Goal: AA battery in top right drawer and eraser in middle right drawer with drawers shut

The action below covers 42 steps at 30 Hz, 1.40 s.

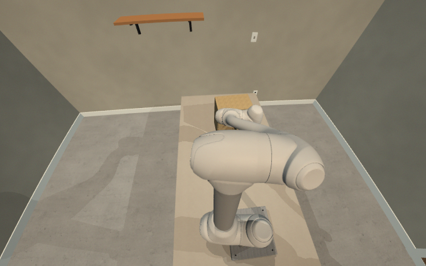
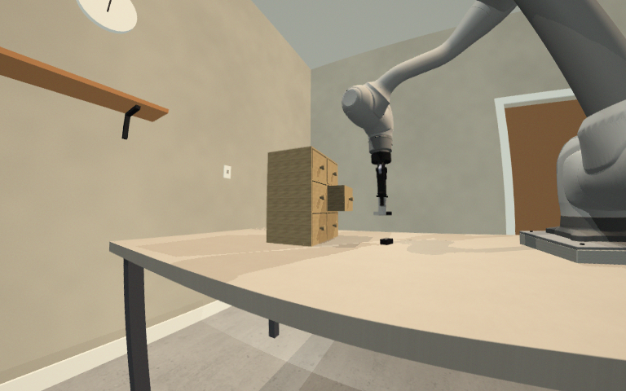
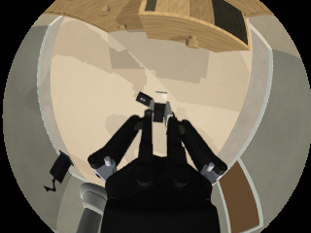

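Note:
The small wooden chest (image 2: 301, 195) stands at the table's far end, seen also from above (image 1: 233, 102). Its middle-row right drawer (image 2: 341, 198) is pulled part way out; the other drawers sit flush. In the wrist view the open drawer (image 3: 190, 19) lies ahead of the fingers and looks empty. My gripper (image 2: 382, 208) hangs in the air just in front of that drawer, at about its height, pointing down. It is shut on a small whitish eraser (image 2: 387, 213), which also shows at the fingertips. I see no battery. The arm hides the gripper in the top view.
A small black object (image 2: 386, 240) lies on the table below and slightly right of the gripper, also in the wrist view (image 3: 143, 99). The robot's base (image 2: 592, 242) stands on the table at the right. The table's edge runs close along the chest's far side.

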Tool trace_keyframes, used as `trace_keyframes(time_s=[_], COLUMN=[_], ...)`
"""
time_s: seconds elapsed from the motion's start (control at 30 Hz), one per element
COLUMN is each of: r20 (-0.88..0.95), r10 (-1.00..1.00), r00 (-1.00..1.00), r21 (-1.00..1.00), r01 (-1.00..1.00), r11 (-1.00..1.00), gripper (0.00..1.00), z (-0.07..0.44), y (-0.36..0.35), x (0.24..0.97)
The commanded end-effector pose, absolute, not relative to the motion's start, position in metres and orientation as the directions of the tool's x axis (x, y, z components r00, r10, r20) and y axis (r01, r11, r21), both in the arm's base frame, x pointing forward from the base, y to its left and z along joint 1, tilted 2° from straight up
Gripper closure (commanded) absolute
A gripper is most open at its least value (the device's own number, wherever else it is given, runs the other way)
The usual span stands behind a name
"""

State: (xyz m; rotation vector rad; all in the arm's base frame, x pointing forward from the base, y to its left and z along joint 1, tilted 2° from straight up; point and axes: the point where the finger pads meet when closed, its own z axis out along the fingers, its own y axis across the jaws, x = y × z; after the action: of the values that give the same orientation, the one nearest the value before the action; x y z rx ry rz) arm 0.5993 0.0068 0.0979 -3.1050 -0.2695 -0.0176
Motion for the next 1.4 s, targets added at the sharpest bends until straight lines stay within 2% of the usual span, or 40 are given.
trace_keyframes(time_s=[0.0,0.6,1.37], r20=[0.014,0.014,0.014], r10=[0.177,0.177,0.177], r00=[0.984,0.984,0.984], r21=[-0.027,-0.027,-0.027], r01=[0.177,0.177,0.177], r11=[-0.984,-0.984,-0.984], gripper=[0.89,0.89,0.89], z=[0.098,0.131,0.229], y=[0.006,0.005,0.002], x=[0.599,0.599,0.598])
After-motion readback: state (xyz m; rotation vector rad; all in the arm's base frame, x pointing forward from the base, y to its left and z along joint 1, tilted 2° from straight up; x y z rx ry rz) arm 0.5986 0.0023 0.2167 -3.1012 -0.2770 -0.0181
